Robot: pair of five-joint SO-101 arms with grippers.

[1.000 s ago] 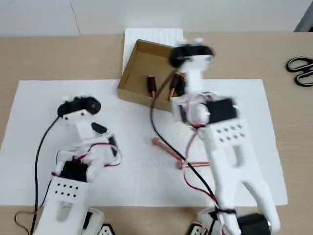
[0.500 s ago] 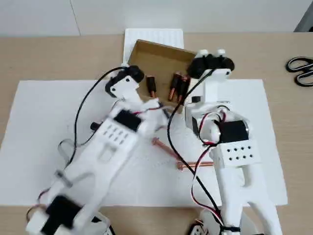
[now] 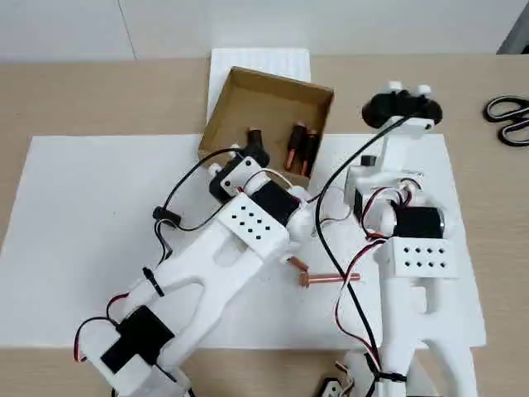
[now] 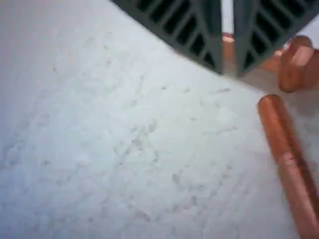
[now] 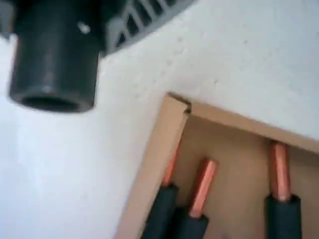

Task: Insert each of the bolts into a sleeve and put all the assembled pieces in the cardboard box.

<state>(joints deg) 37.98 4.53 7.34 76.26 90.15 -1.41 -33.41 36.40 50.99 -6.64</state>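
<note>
So from where I'm standing, this is the grab-a-bolt part of the job. The left gripper [image 4: 228, 62] is down on the white paper sheet [image 3: 99, 207] in the middle of the counter [image 3: 83, 91]. Its jaws are pulled in to a thin slit with nothing between them; the copper bolt [image 4: 228, 45] showing through that slit is lying on the paper beyond. A second bolt [image 3: 331, 279] lies loose on the paper just beside it, not in anyone's grip.

The right gripper [image 5: 94, 25] hangs over the paper near the corner of the cardboard box [image 3: 269, 107]. It has a black sleeve [image 5: 52, 59] in its jaws, open end showing. I'd call that clamped on the sleeve, since the thing is hanging up off the paper.

Three assembled pieces [image 3: 297, 149] are in the box already, one on its own and two side by side. So my guess is we're past halfway, with two bolts to go.

Next up, I reckon the left arm needs to lift the bolt clear of its neighbour. Then the two arms have to meet so the shaft lines up with the sleeve's bore. That alignment is the fiddly bit: if the bolt sits crooked in the jaws, it'll just bump the rim.
</note>
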